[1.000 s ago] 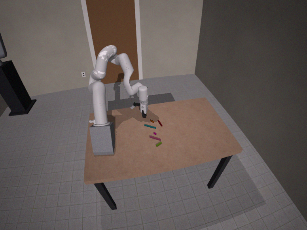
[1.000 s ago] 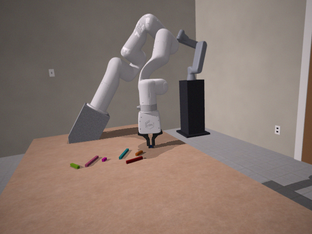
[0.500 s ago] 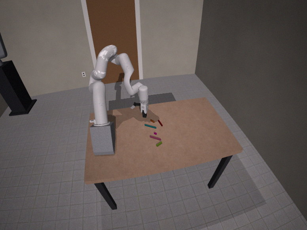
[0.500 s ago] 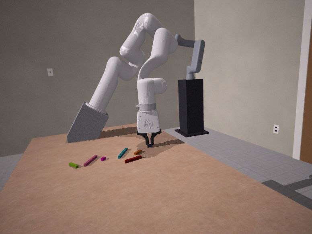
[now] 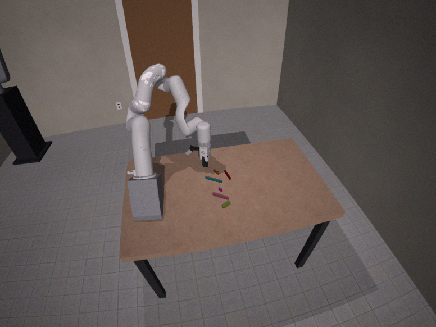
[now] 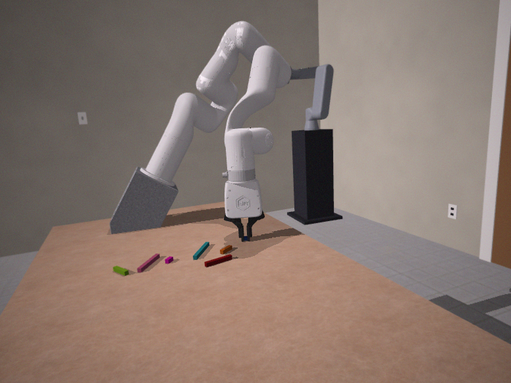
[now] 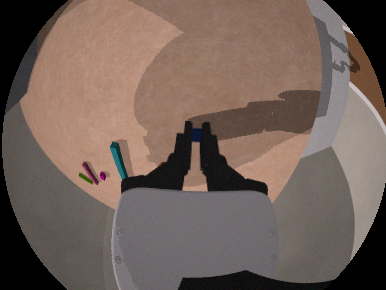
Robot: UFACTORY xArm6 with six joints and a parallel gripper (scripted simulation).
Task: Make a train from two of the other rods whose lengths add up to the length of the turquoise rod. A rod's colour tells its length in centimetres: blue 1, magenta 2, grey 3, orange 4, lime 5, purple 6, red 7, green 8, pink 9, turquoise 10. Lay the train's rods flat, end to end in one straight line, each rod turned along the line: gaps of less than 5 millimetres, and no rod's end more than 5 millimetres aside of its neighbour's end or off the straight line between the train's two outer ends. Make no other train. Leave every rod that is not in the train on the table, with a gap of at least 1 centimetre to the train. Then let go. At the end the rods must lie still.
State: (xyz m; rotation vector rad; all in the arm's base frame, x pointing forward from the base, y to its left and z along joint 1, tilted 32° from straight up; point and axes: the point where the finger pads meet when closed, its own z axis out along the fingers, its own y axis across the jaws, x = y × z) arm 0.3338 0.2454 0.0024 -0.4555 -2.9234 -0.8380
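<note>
My gripper (image 5: 205, 164) (image 6: 245, 237) (image 7: 196, 132) is shut on the small blue rod (image 6: 245, 238) (image 7: 196, 135) and holds it low over the table, just behind the orange rod (image 5: 216, 171) (image 6: 225, 249). The red rod (image 5: 227, 175) (image 6: 218, 260) lies beside the orange one. The turquoise rod (image 5: 213, 179) (image 6: 201, 250) (image 7: 119, 160) lies flat a little further along. Beyond it lie the short magenta rod (image 5: 220, 189) (image 6: 168, 259) (image 7: 103, 174), the pink rod (image 5: 220, 195) (image 6: 148, 262) (image 7: 89, 172) and the lime rod (image 5: 225, 204) (image 6: 120, 270) (image 7: 84, 178), all apart from each other.
The rods lie on a brown table (image 5: 281, 182) (image 6: 288, 321). The arm's grey base block (image 5: 146, 196) (image 6: 140, 206) stands at the table's edge near the rods. A black pedestal (image 6: 312, 173) stands on the floor beyond the table.
</note>
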